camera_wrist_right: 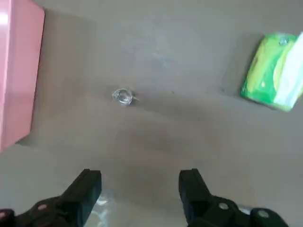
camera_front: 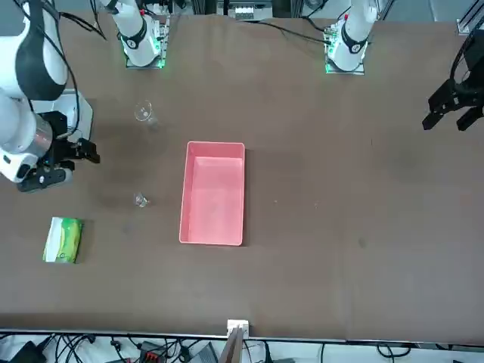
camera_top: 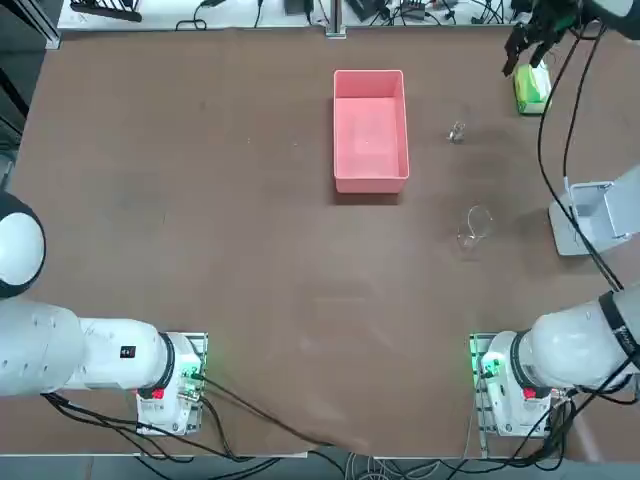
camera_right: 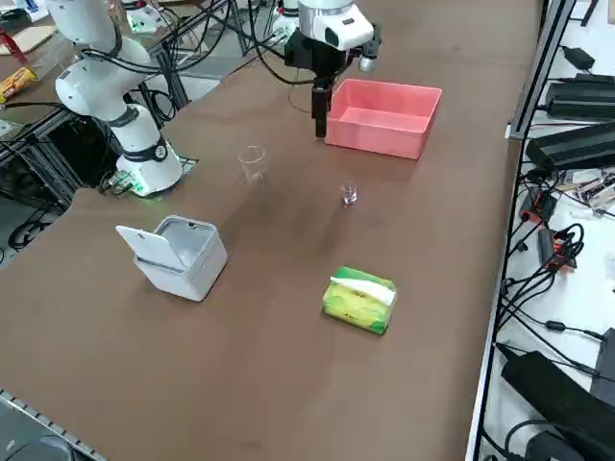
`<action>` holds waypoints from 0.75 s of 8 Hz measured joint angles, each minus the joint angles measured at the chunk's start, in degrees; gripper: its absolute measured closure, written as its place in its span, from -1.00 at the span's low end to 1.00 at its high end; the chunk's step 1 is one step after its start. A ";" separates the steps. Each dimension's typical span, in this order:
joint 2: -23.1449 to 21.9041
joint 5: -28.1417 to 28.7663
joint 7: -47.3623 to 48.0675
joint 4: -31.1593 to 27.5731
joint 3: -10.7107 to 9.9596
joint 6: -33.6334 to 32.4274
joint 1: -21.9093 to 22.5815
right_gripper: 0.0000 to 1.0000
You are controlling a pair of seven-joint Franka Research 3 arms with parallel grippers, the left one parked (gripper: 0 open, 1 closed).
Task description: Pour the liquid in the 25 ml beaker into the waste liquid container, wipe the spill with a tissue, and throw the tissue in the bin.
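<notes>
Listing from the robot's side outward: larger clear beaker (camera_top: 476, 224), upright on the brown table (camera_top: 200, 250), nearest the right arm's base. Bin (camera_top: 587, 216), pale grey box with its lid raised, at the table's right edge, beside that beaker but apart from it. Right gripper (camera_wrist_right: 139, 187), raised above the table, empty, its two dark fingers spread wide with bare tabletop between them. 25 ml beaker (camera_wrist_right: 123, 96), tiny clear glass, upright beyond the fingertips, touching nothing. Waste liquid container (camera_top: 370, 128), pink low-walled tray, to the left of the tiny beaker and well apart from it. Green tissue pack (camera_right: 359, 300), white tuft showing at its top, farthest out at the right edge.
</notes>
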 joint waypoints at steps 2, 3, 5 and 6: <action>-2.04 1.48 -8.97 -7.68 -0.52 9.46 -1.14 -1.00; -2.39 4.86 -14.78 -10.12 -0.82 12.21 -2.30 -1.00; -2.56 12.32 -27.00 -12.73 -1.03 14.81 -5.20 -1.00; -2.56 16.91 -33.63 -13.93 -1.10 15.58 -6.58 -1.00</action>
